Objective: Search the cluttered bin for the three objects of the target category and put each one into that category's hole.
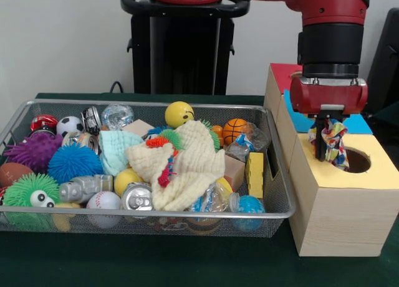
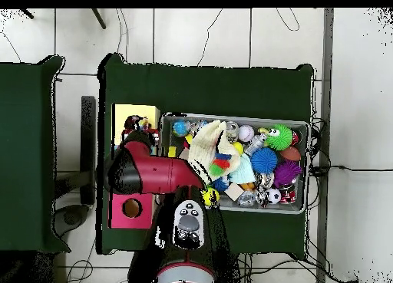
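Note:
The wire mesh bin (image 1: 265, 213) is full of toys, and it also shows in the overhead view (image 2: 301, 125). My gripper (image 1: 328, 151) hangs over the yellow-topped wooden box (image 1: 330, 203), just left of its round hole (image 1: 356, 160). It is shut on a spotted cloth piece (image 1: 335, 141), white with red, blue, yellow and green spots, which dangles just above the yellow top. In the overhead view the arm (image 2: 150, 172) covers the gripper, and the yellow top (image 2: 137, 113) shows beside it. No other spotted piece shows in the bin.
A large cream waffle-weave cloth (image 1: 187, 165) and a pale blue cloth (image 1: 118, 146) lie among balls, cans and spiky toys. Blue-topped (image 1: 358, 123) and red-topped (image 1: 283, 75) boxes stand behind the yellow one. The red box's hole (image 2: 131, 208) shows from overhead.

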`<state>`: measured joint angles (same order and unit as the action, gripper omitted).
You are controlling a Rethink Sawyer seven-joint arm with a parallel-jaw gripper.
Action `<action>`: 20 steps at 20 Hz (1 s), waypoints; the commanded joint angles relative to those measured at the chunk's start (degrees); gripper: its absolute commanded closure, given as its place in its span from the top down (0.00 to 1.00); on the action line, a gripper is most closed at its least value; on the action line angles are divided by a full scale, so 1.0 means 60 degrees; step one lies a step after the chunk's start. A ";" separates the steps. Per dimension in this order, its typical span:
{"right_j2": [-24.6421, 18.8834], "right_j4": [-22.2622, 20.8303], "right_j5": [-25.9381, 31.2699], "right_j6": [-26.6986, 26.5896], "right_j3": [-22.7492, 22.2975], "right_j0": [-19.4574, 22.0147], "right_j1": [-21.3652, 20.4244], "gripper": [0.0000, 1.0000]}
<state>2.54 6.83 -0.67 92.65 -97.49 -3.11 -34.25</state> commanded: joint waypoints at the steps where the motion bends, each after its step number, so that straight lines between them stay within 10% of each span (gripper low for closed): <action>1: -0.0529 0.0690 0.0473 0.2281 -0.0115 0.0208 0.0235 0.00; 20: -0.0069 0.1829 0.0841 0.2474 -0.0357 -0.0648 0.0187 0.00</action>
<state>2.68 13.98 -0.68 92.65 -97.49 -6.51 -34.24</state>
